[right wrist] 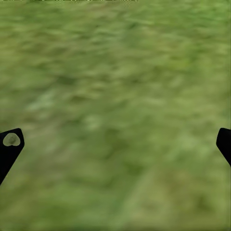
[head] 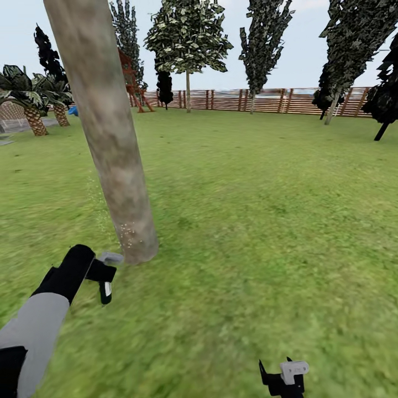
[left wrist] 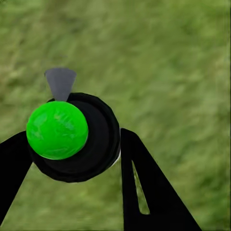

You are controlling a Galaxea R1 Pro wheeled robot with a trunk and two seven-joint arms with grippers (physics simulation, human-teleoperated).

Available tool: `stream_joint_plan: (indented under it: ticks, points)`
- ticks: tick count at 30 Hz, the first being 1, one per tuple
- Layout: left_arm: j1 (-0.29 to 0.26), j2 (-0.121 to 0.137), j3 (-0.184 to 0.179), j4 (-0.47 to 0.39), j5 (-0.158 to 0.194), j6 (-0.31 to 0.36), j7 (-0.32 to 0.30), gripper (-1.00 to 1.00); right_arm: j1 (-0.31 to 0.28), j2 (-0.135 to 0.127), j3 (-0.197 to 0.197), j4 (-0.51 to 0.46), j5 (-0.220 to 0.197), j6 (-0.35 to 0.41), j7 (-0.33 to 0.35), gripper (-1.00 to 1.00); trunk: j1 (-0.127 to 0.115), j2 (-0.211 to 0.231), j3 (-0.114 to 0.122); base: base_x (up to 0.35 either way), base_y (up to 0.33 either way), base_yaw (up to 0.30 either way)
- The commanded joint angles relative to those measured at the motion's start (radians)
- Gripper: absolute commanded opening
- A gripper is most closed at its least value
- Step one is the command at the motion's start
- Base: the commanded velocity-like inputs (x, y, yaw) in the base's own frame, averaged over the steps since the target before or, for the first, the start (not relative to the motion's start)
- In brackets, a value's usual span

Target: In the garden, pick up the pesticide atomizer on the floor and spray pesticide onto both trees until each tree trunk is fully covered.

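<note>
The left gripper (head: 105, 276), closed on the pesticide atomizer (head: 106, 288) just beside the tree trunk (head: 113, 160) base on the lawn (head: 249, 221), should sweep upward since specks (head: 128, 231) sit low; the right gripper (head: 283, 376) hangs open, empty.

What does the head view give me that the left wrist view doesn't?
Head view alone: the thick tree trunk with whitish pesticide specks near its base, the wooden fence, and the open right claw. Left wrist view alone: the green round part on the pesticide atomizer, seen end-on between the fingers. Both share the left claw gripping the atomizer, over the lawn.
</note>
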Motion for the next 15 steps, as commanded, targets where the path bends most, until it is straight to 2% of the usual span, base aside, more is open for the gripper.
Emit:
stream_joint_plan:
  ticks: [1,4,10,13,15]
  points:
    - [-0.014,0.002,-0.001,-0.005,-0.01,0.006,-0.039,-1.0,0.0,-0.001,0.0,0.0,0.0,0.0,0.0,1.0,0.0,0.0,0.0,0.0,0.0,0.0]
    - [-0.034,0.006,-0.003,-0.024,-0.012,0.019,-0.078,-1.0,0.0,-0.001,0.0,0.001,0.0,-0.001,0.0,1.0,0.0,0.0,0.0,0.0,0.0,0.0]
    - [-0.045,-0.003,-0.004,-0.07,-0.015,0.027,-0.086,-1.0,0.0,-0.003,0.0,0.0,0.0,-0.001,0.0,1.0,0.0,0.0,0.0,0.0,0.0,0.0]
    - [-0.08,0.002,-0.003,-0.071,-0.013,0.036,-0.086,-1.0,0.0,-0.003,0.0,0.0,0.0,0.0,0.0,1.0,0.0,0.0,0.0,0.0,0.0,0.0]
    - [-0.107,-0.004,-0.003,-0.066,-0.012,0.04,-0.085,-1.0,0.0,-0.003,0.0,0.0,0.0,0.0,-0.001,1.0,0.0,0.0,0.0,0.0,0.0,0.0]
